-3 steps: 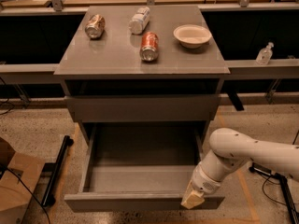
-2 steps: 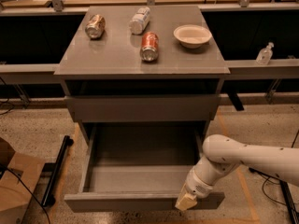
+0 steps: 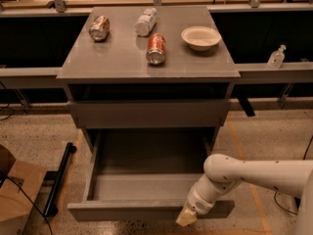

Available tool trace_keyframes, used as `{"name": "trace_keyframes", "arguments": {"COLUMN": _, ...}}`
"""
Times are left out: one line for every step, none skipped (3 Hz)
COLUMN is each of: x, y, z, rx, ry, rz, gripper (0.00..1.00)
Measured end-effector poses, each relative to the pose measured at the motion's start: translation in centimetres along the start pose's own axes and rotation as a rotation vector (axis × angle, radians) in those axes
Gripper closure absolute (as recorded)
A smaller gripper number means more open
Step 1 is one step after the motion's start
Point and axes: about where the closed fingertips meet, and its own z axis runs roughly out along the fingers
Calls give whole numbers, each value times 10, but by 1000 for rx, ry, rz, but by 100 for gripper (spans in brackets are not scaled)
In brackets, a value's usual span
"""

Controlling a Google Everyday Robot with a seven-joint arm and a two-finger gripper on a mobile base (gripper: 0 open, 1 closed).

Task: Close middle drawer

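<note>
While the middle drawer (image 3: 127, 211) stood pulled far out of the cabinet, its grey inner box wide open to view and holding nothing that could be seen, the closing had by all appearances hardly begun. Its plain flat front sat well forward of the top-tier drawer front (image 3: 146, 113) above it, which lay nearly flush with the cabinet, so almost the whole travel inward remained to be covered. The gripper (image 3: 187, 216) was low at the right end of that flat front, its pale tip against or just in front of the panel's outer face; contact could not be confirmed. Whether it was open or closed could not be told either, though it seemed to have hold of nothing. The white arm (image 3: 254, 175) reached in from the right, bent down toward that corner. That placement looked like the start of a push, and what was left was judged to be the push itself, straight back until the front lined up with the tier above. On the cabinet top (image 3: 122, 62) a red can (image 3: 156, 48), a second can (image 3: 99, 28), a bottle (image 3: 145, 21) and a bowl (image 3: 200, 37) lay apart from one another, clear of the work.
</note>
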Motion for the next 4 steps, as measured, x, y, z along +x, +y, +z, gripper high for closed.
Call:
{"name": "trace_keyframes", "arguments": {"x": -5, "y": -8, "z": 1, "rx": 30, "ry": -15, "rz": -1, "gripper": 100}}
{"name": "trace_keyframes", "arguments": {"x": -31, "y": -42, "z": -5, "rx": 128, "ry": -79, "rz": -33, "gripper": 100}}
{"name": "trace_keyframes", "arguments": {"x": -46, "y": -62, "z": -13, "rx": 196, "ry": -125, "rz": -37, "gripper": 100}}
{"name": "trace_keyframes", "arguments": {"x": -47, "y": -63, "z": -12, "rx": 201, "ry": -119, "rz": -36, "gripper": 100}}
